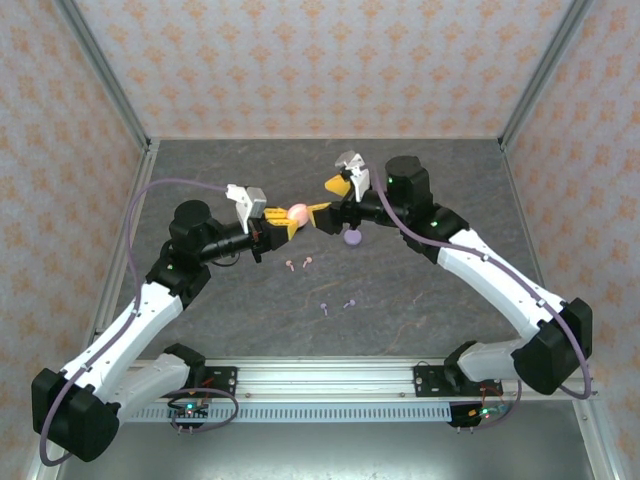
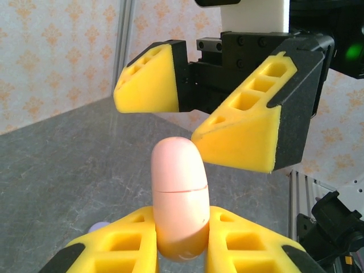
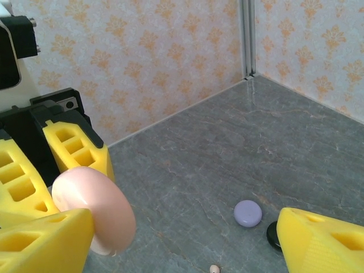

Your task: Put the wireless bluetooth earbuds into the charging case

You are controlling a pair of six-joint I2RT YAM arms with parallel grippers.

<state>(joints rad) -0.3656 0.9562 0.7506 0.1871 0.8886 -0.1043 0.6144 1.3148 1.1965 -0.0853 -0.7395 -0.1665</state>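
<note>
My left gripper [image 1: 288, 216] is shut on a pink round charging case [image 1: 298, 212], held edge-on above the table with its lid seam closed [image 2: 179, 190]. My right gripper [image 1: 328, 202] faces it from the right, jaws wide open, nothing between its fingers [image 2: 242, 133]. In the right wrist view the pink case [image 3: 96, 207] sits just beside my right gripper's [image 3: 185, 242] left finger [image 3: 45, 242]; contact is unclear. Two pink earbuds [image 1: 299, 264] and two lavender earbuds [image 1: 337, 305] lie loose on the table below the grippers.
A lavender round case [image 1: 352, 238] lies on the table under the right gripper, with a black case [image 3: 273, 234] beside the lavender case [image 3: 248, 213]. One pink earbud [image 3: 214, 269] lies near them. Patterned walls enclose the grey table [image 1: 230, 170].
</note>
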